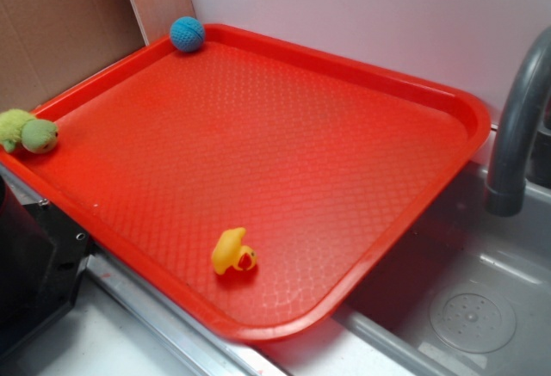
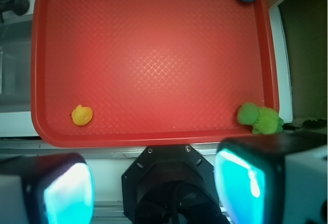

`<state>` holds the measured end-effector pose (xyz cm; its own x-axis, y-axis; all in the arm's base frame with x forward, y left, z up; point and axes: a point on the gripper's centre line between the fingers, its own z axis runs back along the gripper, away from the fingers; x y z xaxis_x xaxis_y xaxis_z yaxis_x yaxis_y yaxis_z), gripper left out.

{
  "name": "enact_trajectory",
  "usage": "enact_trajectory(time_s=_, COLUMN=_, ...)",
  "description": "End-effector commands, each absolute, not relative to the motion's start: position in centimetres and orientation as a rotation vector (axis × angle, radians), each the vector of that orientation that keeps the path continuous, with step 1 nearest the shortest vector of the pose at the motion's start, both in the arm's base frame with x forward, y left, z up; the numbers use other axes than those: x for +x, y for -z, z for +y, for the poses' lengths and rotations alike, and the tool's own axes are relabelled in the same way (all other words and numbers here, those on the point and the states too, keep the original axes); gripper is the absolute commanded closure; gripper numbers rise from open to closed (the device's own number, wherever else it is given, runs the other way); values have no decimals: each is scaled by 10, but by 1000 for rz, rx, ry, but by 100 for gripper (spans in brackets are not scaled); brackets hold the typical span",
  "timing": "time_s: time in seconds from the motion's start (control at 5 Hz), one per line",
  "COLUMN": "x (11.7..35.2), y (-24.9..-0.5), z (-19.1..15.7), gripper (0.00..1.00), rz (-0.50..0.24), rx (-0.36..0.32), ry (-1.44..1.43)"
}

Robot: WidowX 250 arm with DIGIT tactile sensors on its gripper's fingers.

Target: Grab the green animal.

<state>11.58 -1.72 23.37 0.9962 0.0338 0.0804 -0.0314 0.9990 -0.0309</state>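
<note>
From the wrist camera I see my gripper [image 2: 154, 183] spread wide, its two cyan-lit fingers [image 2: 66, 193] holding nothing and touching nothing, above the table edge beside the red plastic tray [image 2: 154, 65]. The fuzzy lime-green plush animal [image 2: 260, 118] with an olive head lies on the tray's corner rim.

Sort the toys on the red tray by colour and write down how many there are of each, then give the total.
Green: 1, the green animal at the tray's edge
Blue: 1, the blue knitted ball in a corner
Yellow: 1, the yellow rubber duck
Total: 3 toys
</note>
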Motion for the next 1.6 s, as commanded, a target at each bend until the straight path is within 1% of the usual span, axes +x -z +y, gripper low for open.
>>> enact_trajectory(time_s=0.0, x=116, y=-234, z=-17, gripper=0, rz=-81, rx=-30, ry=-33)
enact_trajectory(time_s=0.2, x=129, y=-196, z=8, gripper=0, rz=-36, rx=-48, ry=114)
enact_trajectory(time_s=0.4, x=133, y=-167, z=33, gripper=0, rz=9, rx=-27, ry=292)
enact_trajectory(time_s=0.6, x=133, y=-153, z=55, gripper=0, rz=18, rx=-3, ry=406)
enact_trajectory(time_s=0.8, x=134, y=-127, z=91, gripper=0, rz=71, rx=48, ry=424)
enact_trajectory(time_s=1.0, x=145, y=-108, z=113, gripper=0, rz=68, rx=158, ry=459)
enact_trajectory(time_s=1.2, x=148, y=-84, z=118, gripper=0, rz=174, rx=257, ry=499)
enact_trajectory(time_s=1.4, x=148, y=-84, z=118, gripper=0, rz=174, rx=257, ry=499)
